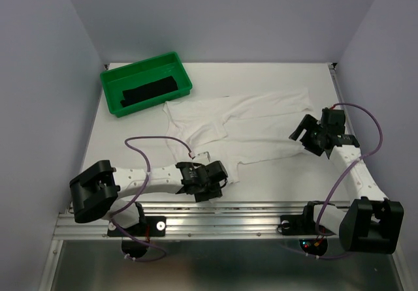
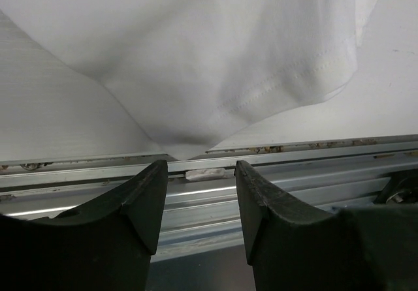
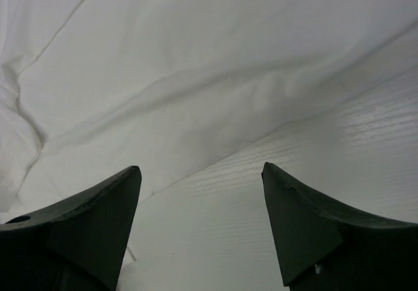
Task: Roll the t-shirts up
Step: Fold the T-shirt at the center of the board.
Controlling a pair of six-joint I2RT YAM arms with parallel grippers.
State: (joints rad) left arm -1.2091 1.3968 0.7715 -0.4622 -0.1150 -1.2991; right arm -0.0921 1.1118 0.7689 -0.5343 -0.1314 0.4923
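Although the left claw [image 2: 200,167] fills the bottom of its own wrist view, only its two dark fingers [image 2: 140,206] show, and they stand parted with nothing between them. Just beyond their tips runs the aluminium rail [image 2: 294,157] of the table's edge. Past the rail, a stitched hem corner of the white t-shirt [image 2: 228,49] droops toward the claw, its lowest fold reaching the rail's far side. The rest of the garment is cut off by the frame.

From above, the left claw [image 1: 215,175] sits at the near hem of the t-shirt [image 1: 255,124], and its fingertips are hard to pick out against the dark wrist body. The shirt lies spread and wrinkled on the white table [image 1: 274,76], between the two claws. The right claw [image 1: 304,133] is over the shirt's right side; whether it touches the cloth cannot be told from this view.

In its wrist view the right claw [image 3: 200,168] has its fingers wide apart and holds nothing. The t-shirt [image 3: 196,69] lies ahead of it and to its left, the cloth's edge running diagonally, with bare table ahead of the right finger.

Well beyond the left claw, a green tray [image 1: 112,85] stands just beside a sleeve. It holds a dark item [image 1: 149,92] too small to identify.
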